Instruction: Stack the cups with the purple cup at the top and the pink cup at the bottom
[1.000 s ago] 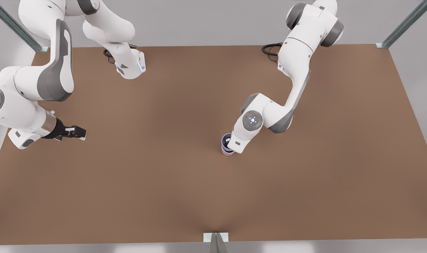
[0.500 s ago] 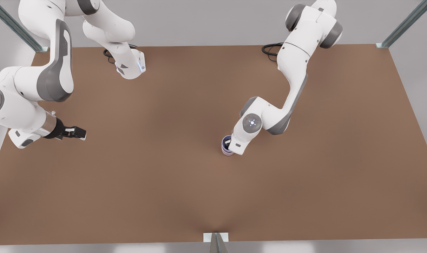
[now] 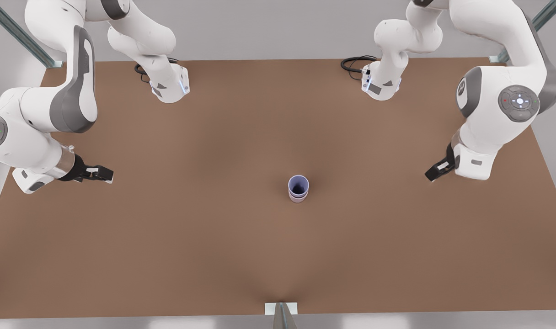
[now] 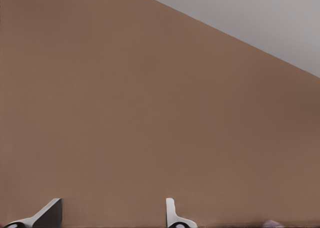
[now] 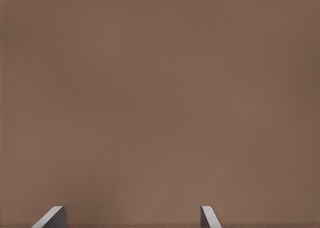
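The left gripper [image 3: 105,173] is held low over the table [image 3: 214,256] near the edge at the front view's left, and its fingers are pointed across the surface towards the middle. In the left wrist view the same gripper [image 4: 112,214] is seen with its fingers [image 4: 50,211] spread apart and nothing between them. Bare brown tabletop and a wedge of grey wall [image 4: 260,17] are seen beyond. A pale mauve sliver [image 4: 271,223] is caught at the frame's edge; it may be a cup's rim, but this cannot be settled.

The right gripper [image 3: 432,176] is hung over the table at the front view's right, angled downward. In the right wrist view it [image 5: 132,216] is likewise shown parted and empty above plain tabletop.

Both arms are parked well apart from the cups. The purple cup [image 3: 298,184] is nested upright in the pink cup [image 3: 297,198], whose lower wall is seen beneath it. The stack is set near the table's middle, between the two grippers and touched by neither.
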{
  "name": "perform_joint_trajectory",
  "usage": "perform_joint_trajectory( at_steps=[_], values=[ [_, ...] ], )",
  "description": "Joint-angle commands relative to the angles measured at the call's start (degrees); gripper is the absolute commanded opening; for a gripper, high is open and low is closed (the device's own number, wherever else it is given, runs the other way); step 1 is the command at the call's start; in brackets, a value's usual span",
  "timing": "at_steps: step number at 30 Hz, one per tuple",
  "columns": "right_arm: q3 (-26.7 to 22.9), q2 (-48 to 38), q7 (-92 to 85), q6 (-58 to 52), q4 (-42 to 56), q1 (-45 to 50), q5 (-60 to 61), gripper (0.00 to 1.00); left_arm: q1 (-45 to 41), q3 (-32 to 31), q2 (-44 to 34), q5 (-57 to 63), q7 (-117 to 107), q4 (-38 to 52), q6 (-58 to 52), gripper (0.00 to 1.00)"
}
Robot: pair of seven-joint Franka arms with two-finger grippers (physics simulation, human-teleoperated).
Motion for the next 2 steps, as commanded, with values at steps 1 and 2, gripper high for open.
perform_joint_trajectory(
  at_steps=[1, 2],
  values=[
    [0.0, -0.1, 0.9, 0.0, 0.0, 0.0, 0.1, 1.00, -1.2, 0.1, -0.3, 0.8, 43.4, 0.1, -7.2, 1.00],
    [0.0, -0.1, 0.9, 0.0, 0.0, 0.0, 0.1, 1.00, -1.2, 0.2, 0.2, 0.7, 43.3, 0.5, -7.6, 1.00]
  ],
)
